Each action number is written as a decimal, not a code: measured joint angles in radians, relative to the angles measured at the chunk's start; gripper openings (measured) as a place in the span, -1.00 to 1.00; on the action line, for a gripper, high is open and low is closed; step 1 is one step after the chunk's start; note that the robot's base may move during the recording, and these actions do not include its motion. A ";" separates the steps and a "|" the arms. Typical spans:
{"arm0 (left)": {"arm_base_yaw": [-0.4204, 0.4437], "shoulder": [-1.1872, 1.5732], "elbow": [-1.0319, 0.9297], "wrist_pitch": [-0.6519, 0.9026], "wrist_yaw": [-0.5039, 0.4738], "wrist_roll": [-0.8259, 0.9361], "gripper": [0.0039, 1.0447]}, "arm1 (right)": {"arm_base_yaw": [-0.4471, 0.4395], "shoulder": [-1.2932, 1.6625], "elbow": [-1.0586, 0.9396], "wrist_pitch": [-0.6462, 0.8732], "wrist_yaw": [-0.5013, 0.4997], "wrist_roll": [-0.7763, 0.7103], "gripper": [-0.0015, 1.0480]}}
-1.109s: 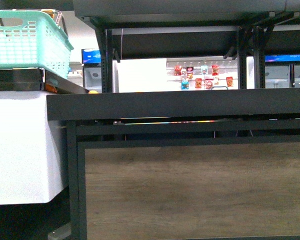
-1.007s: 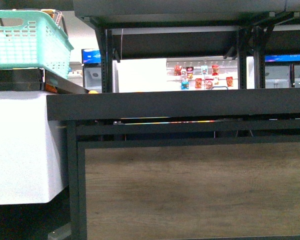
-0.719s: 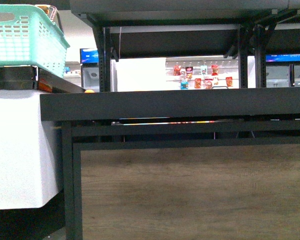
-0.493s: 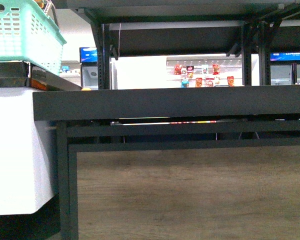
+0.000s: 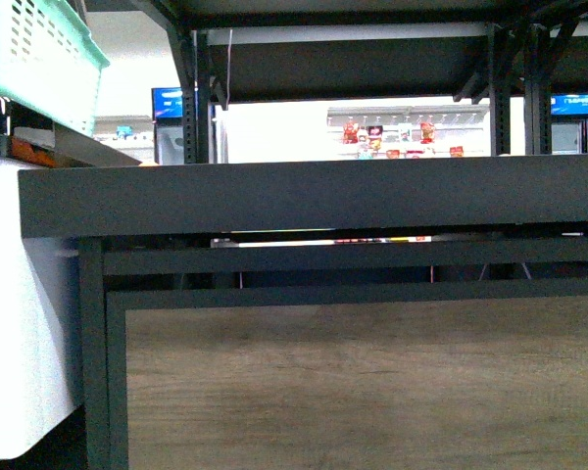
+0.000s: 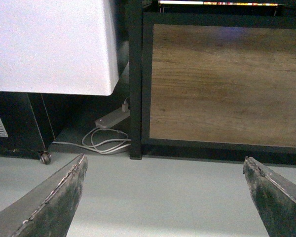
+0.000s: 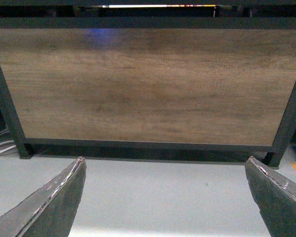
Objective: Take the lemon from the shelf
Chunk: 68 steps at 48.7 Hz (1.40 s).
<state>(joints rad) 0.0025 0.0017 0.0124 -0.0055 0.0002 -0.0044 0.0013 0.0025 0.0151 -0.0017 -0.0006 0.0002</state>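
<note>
Across the front view runs the shelf's [image 5: 314, 196] thick dark front edge, its deck top hidden edge-on, so the lemon cannot be placed; a wood panel [image 5: 363, 382] sits below and a mint basket [image 5: 34, 59] at upper left. From the left wrist, the left gripper [image 6: 164, 163] gapes wide above grey floor [image 6: 138, 207], facing a white cabinet [image 6: 49, 44]. From the right wrist, the right gripper [image 7: 165, 160] is spread wide before the panel.

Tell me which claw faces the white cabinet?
The left gripper: a white cabinet stands beside the wood panel ahead. The right gripper faces just the panel.
</note>
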 joint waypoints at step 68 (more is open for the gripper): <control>0.000 0.000 0.000 0.000 0.000 0.000 0.86 | 0.000 0.000 0.000 0.000 0.000 0.000 0.85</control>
<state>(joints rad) 0.0021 0.0017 0.0124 -0.0055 -0.0002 -0.0040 0.0013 0.0025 0.0151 -0.0017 -0.0006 0.0002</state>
